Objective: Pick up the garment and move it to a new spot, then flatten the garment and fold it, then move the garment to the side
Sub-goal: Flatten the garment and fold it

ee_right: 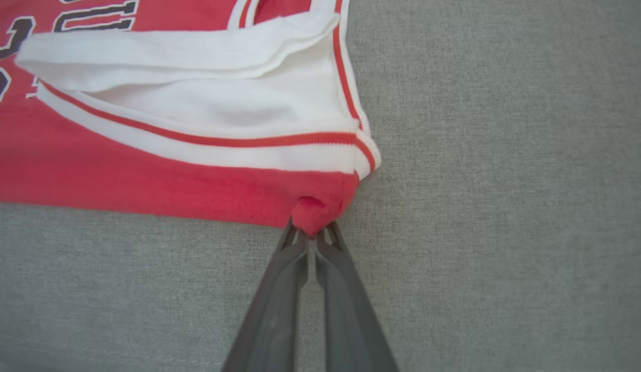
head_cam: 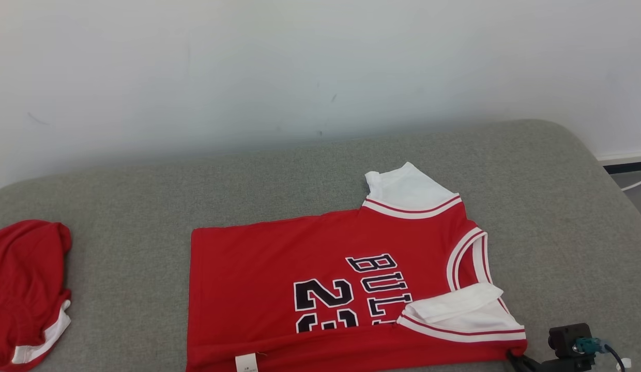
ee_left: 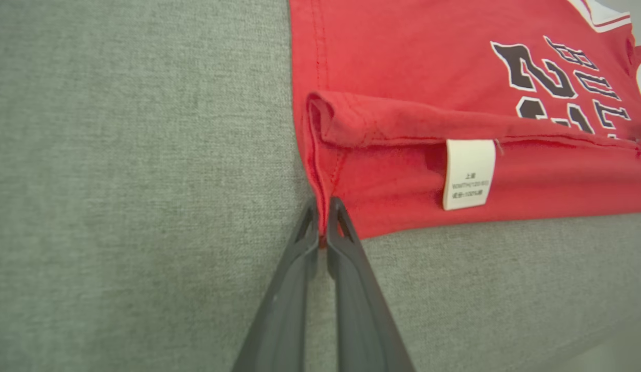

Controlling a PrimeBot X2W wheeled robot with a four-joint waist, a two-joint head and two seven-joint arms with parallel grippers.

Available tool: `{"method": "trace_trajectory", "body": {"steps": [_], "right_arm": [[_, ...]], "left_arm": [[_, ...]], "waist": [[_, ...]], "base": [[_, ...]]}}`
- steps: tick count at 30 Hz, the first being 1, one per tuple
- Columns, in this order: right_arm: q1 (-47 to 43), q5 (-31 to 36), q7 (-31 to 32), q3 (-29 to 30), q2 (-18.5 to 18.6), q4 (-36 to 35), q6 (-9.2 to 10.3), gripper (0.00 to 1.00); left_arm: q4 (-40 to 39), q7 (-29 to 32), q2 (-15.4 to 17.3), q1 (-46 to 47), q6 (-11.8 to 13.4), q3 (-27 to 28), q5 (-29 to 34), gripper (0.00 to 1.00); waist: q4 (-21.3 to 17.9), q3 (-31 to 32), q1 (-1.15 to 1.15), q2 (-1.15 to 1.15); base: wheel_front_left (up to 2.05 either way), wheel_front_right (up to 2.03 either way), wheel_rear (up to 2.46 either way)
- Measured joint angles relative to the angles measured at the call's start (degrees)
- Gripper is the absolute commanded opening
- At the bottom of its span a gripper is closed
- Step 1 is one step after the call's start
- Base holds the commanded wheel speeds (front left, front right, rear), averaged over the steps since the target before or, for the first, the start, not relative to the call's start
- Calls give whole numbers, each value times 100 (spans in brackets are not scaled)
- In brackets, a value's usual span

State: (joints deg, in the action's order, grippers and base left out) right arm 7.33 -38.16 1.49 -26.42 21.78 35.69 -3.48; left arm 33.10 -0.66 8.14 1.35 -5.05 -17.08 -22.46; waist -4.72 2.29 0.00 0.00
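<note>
Head view gives us the red Bulls jersey (head_cam: 279, 279) lying flat in the lower middle of the frame, collar toward the right and hem toward the left, with its lower edge running off the bottom of the picture. It rests on a gray upholstered surface (head_cam: 145, 196) with bare fabric around it. From that we judge the move to a new spot done and the flattening largely done. The number and lettering are cut off along the lower edge, where a strip of the body is turned over. In the left wrist view that strip shows as a rolled lip with the white care label (ee_left: 469, 174) exposed below it, which we read as a lengthwise fold under way.

Both hands hold that near edge, one at each end. Our left hand (ee_left: 323, 219) has its fingers pressed together on the hem corner, at the centre of its view. Our right hand (ee_right: 311, 230) is pinched tight on a small nub of red cloth just below the white sleeve (ee_right: 196, 98), which lies doubled back over the chest. Gripping the two ends lets us keep the edge taut, so it can be carried as one straight line rather than sagging in the middle.

A second red garment (head_cam: 26, 294) sits bunched at the left edge of the head view, well apart from the jersey, and a pale wall (head_cam: 300, 67) runs across the top.
</note>
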Motion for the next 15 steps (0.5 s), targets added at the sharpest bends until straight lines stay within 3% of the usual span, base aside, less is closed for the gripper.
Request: {"method": "trace_trajectory", "body": {"steps": [3,4,5,6,9,13,15], "right_arm": [[-2,-7,109,3,57,-93,51,0],[-2,-7,136,7,73,-112,59,23],[-4,-9,159,11,79,-143,89,99],[-12,-26,160,32,83,-207,97,100],[-46,-233,205,177,102,-398,91,100],[-217,-737,261,370,101,-829,-125,100],[-252,-782,263,381,131,-1042,-140,100]], "left_arm": [[-80,105,0,-3,10,9,-45,0],[-101,126,-1,-6,29,11,-45,0],[-126,162,-2,-9,56,16,-47,45],[-157,169,-1,-14,58,26,-52,100],[-341,169,5,-108,58,166,-166,100],[-705,163,19,-137,47,266,-364,100],[-939,110,32,-138,43,314,-392,100]], "waist": [[6,-2,0,0],[7,-3,0,0],[8,-3,1,0],[8,-4,1,0],[9,-2,0,0],[8,7,0,0],[8,14,0,0]], "base": [[0,0,0],[0,0,0],[0,0,0],[0,0,0],[0,0,0],[0,0,0],[0,0,0]]}}
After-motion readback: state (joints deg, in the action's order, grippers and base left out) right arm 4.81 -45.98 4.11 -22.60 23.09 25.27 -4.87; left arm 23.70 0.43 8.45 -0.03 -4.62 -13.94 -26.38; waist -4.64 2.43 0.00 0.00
